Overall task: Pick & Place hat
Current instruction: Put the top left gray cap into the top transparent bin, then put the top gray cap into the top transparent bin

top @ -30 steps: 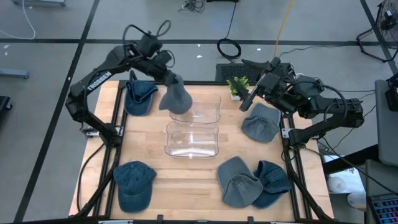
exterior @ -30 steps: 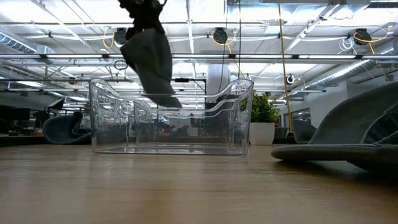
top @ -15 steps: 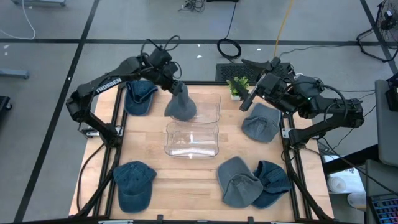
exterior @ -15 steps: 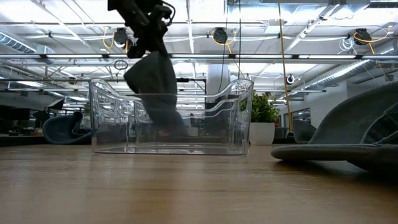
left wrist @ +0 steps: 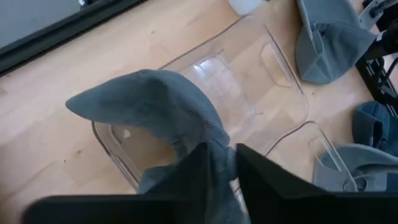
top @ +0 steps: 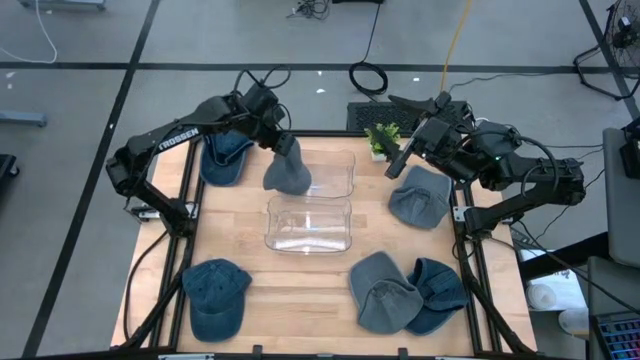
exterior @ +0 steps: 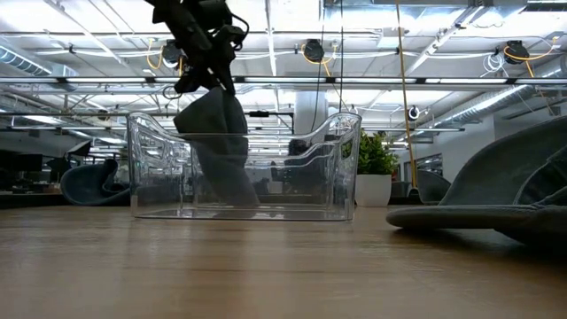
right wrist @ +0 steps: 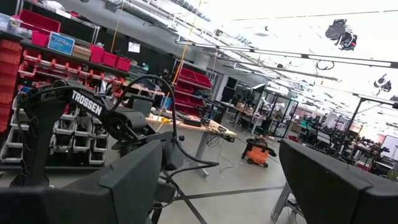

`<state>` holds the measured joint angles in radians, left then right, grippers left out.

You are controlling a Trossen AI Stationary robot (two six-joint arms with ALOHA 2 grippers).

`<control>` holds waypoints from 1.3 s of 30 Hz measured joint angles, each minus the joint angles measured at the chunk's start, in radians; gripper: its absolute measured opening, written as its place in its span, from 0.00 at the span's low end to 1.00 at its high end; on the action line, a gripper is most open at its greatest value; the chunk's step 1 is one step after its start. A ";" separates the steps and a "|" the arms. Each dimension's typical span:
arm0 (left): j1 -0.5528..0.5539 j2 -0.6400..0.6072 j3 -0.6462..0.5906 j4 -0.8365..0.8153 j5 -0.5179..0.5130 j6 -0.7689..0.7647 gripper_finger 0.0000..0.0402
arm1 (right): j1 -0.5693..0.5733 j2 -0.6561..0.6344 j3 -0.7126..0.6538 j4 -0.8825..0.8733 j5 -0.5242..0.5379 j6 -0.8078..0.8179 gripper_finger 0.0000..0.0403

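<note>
A grey hat (top: pixel 288 172) is pinched by the left claw (top: pixel 282 146) over the upper bin (top: pixel 330 175), the right claw (top: pixel 398 163) held open at upper right above another hat (top: pixel 420 197).

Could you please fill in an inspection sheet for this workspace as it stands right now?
Surface: wooden table, black frame.
Job's things: grey hat hanging into the far clear bin; near clear bin holds nothing visible.
Clutter: five more hats on the table; potted plant at the far edge.
Grippers: left gripper pinching the hat; right gripper open above a hat, holding nothing.
Cables: coiled black cable on the floor.
Surroundings: workshop; nobody seen.
</note>
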<state>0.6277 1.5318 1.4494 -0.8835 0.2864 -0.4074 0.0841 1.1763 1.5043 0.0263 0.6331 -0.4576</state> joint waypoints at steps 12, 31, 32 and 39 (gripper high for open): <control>0.014 -0.026 0.000 -0.004 0.081 -0.052 0.68 | 0.000 0.000 0.000 -0.002 0.000 0.000 0.78; 0.089 -0.325 0.002 0.301 0.241 0.039 0.80 | 0.001 0.000 0.000 -0.187 0.051 0.196 0.78; 0.089 -0.341 0.002 0.336 0.247 0.038 0.79 | 0.001 0.000 0.000 -0.200 0.051 0.212 0.78; 0.077 -0.455 0.002 0.531 0.266 0.047 0.75 | 0.001 0.000 0.000 -0.307 0.044 0.307 0.78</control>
<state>0.7049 1.0766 1.4509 -0.3528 0.5522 -0.3604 0.0849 1.1759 1.5043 -0.2809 0.6766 -0.1507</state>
